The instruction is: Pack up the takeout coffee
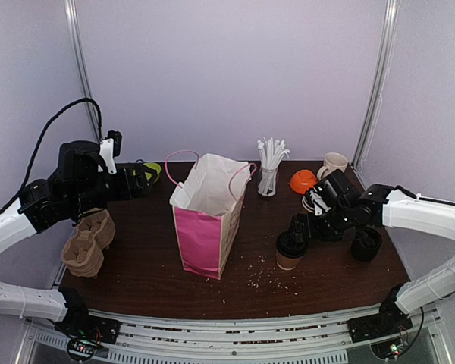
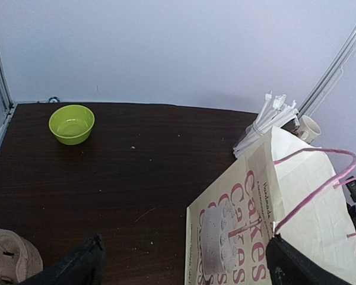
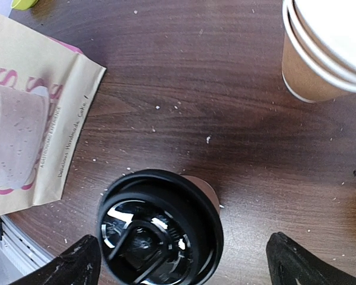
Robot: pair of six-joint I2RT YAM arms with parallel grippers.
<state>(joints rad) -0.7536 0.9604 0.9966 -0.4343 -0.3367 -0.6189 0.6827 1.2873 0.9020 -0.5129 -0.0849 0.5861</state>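
Your small brown paper cup with the round black plastic lid (image 1: 290,252) stands upright on the dark wooden surface (image 1: 152,265), just right of the pink-and-cream paper gift bag (image 1: 207,220). Your right claw (image 3: 187,261) hangs over it, fingers spread wide, one on each side of the lid. They seem clear of the cup, though the wrist view is too steep to be sure. Your left claw (image 2: 187,261) is also spread apart, holding nothing, left of the bag.
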